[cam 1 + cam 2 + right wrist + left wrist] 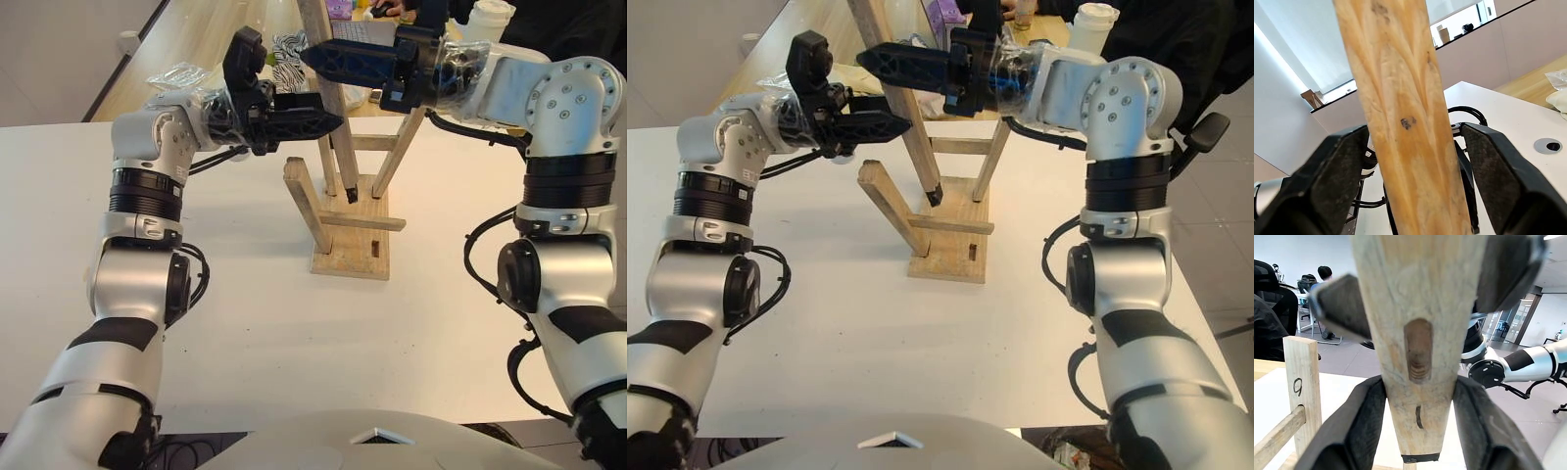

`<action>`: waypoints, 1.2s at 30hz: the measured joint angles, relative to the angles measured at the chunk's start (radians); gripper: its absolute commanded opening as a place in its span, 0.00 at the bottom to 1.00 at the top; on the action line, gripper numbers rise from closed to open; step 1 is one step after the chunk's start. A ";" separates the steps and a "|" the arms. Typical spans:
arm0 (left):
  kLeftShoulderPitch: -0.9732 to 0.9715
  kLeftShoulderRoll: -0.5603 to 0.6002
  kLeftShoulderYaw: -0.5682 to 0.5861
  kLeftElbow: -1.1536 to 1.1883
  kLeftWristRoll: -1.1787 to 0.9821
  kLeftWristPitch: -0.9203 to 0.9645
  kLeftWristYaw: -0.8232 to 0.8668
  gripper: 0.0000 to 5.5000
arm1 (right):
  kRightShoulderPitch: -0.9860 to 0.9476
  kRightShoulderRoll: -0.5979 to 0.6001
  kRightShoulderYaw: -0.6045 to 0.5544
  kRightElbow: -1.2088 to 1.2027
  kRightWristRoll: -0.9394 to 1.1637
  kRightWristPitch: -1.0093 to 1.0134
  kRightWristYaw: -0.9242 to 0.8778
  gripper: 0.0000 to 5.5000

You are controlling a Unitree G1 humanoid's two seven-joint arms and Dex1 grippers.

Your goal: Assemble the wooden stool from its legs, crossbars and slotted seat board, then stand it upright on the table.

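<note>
I see the pale slotted seat board lying flat. A left leg leans up from its left edge, its lower crossbar reaching across the board. A right leg carries an upper crossbar. The loose leg stands steeply, dark tip above the board.

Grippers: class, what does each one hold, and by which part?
Both hold one wooden leg: the left gripper around its middle, the right gripper higher up the shaft.
</note>
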 measured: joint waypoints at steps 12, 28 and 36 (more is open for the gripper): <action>-0.003 0.005 -0.022 0.014 0.042 0.000 -0.053 0.36 | -0.033 -0.006 0.040 0.038 -0.094 0.011 0.120 0.39; 0.018 0.077 0.106 0.176 0.079 -0.109 0.097 0.87 | 0.204 -0.114 -0.115 0.112 -0.295 -0.427 0.165 0.37; 0.167 0.077 0.186 0.172 0.076 -0.174 0.206 0.98 | 0.512 -0.065 -0.152 0.028 -0.333 -0.723 0.203 0.37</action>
